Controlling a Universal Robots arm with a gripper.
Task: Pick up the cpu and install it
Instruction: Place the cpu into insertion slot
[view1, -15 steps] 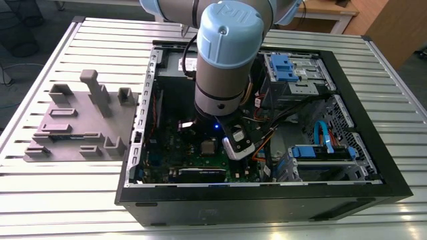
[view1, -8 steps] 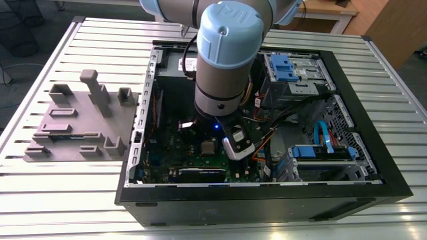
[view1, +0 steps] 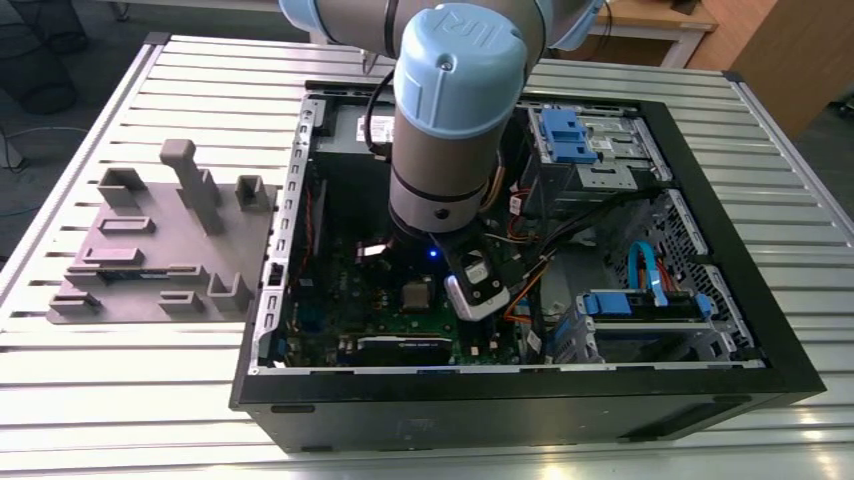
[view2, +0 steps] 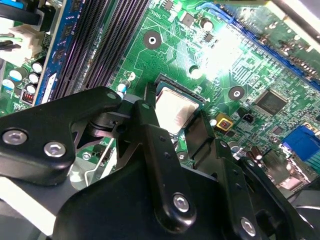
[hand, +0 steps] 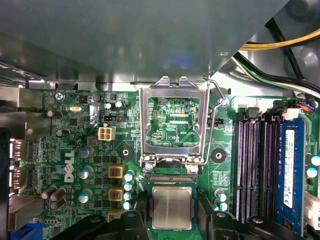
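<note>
One robot arm (view1: 447, 120), one bench (view1: 134, 400), one open computer case (view1: 747, 370), one grey fixture plate (view1: 147, 250) at the exterior view's left; inside the case one motherboard (hand: 75, 130), one cpu (hand: 171, 207), one socket frame (hand: 145, 120), two blue drive brackets (view1: 574, 135), far and near

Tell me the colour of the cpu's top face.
The cpu is shiny silver-grey on top with a pale rim; the first wrist view shows it best.

a pale-blue-capped grey robot arm (view1: 447, 150) reaches into an open black computer case (view1: 534, 400) on the slatted metal table (view1: 134, 400), near a small silver-grey square cpu (view1: 416, 293); grey plastic fixture blocks (view1: 147, 260) sit at the exterior view's left.
</note>
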